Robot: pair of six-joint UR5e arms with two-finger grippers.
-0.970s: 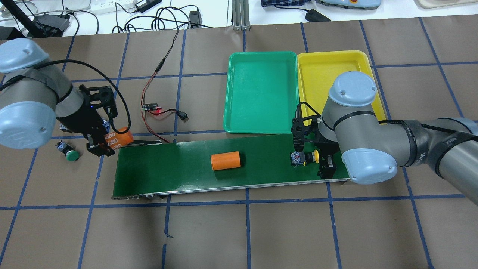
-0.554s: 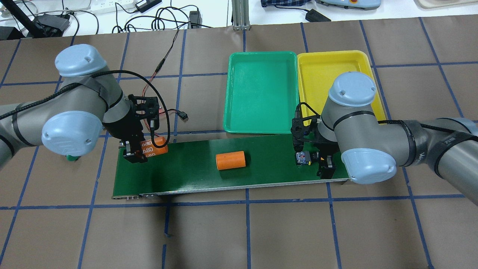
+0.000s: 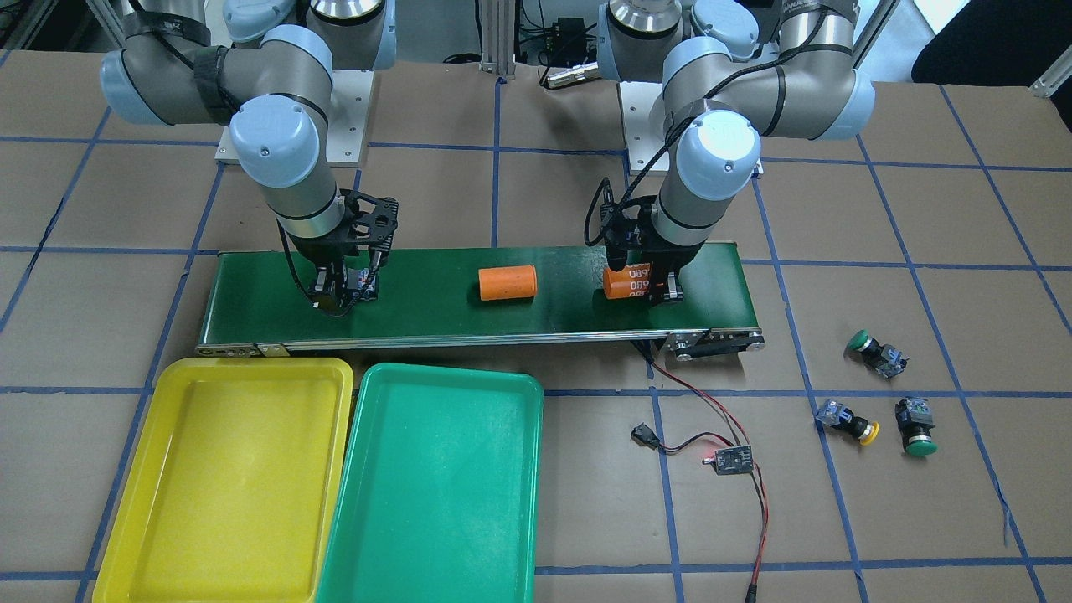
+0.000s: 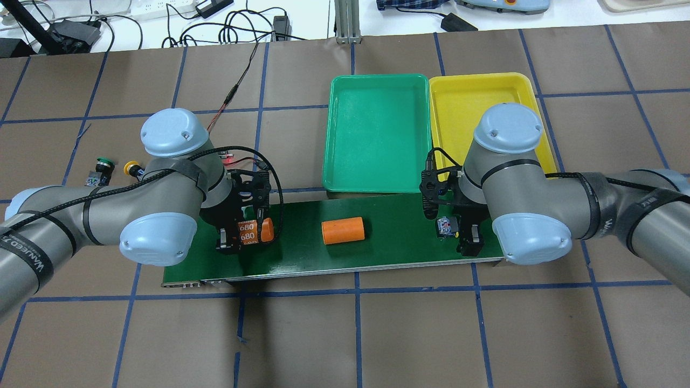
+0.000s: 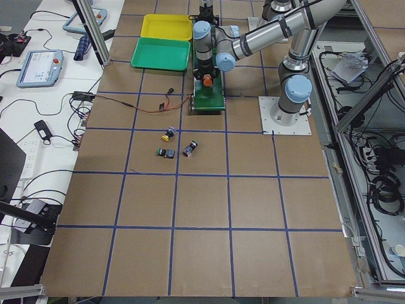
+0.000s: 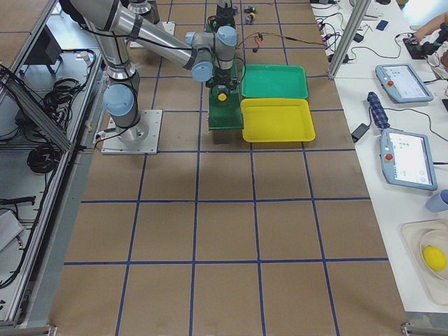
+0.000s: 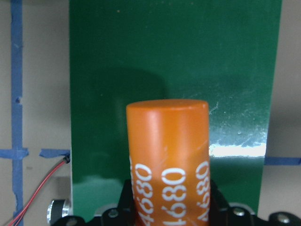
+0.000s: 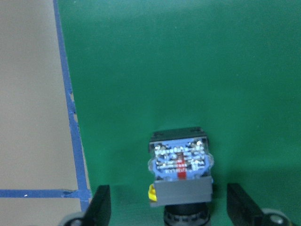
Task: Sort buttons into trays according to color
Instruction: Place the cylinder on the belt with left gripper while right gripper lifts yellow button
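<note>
Found one yellow button point(image 8: 180, 172) lying on its side on the conveyor belt point(image 4: 399, 253), at the end just beside the trays, switch block turned toward the wrist camera and cap mostly hidden beneath. Straddled it with the right end effector point(image 8: 169, 212): fingers spread wide, one on each side, touching nothing and gripping nothing. Judged that stance a line-up for closing on the block, with a short carry from there to the yellow tray point(image 4: 485, 78), beside the green tray point(image 4: 377, 80). Counted no button in either tray.

Clamped a printed orange cylinder point(image 4: 253, 231) in the left end effector point(image 4: 237, 240), low over the belt's other end; could not tell whether it touched the belt. Took it for a distractor, like the plain orange cylinder point(image 4: 343, 230) lying mid-belt.

Left on the surface point(image 3: 921, 519) past that end: a first green button point(image 3: 871, 350), a second yellow button point(image 3: 847, 419) and a second green button point(image 3: 914, 419), near one another on the left arm's side, probably staged for feeding.
</note>
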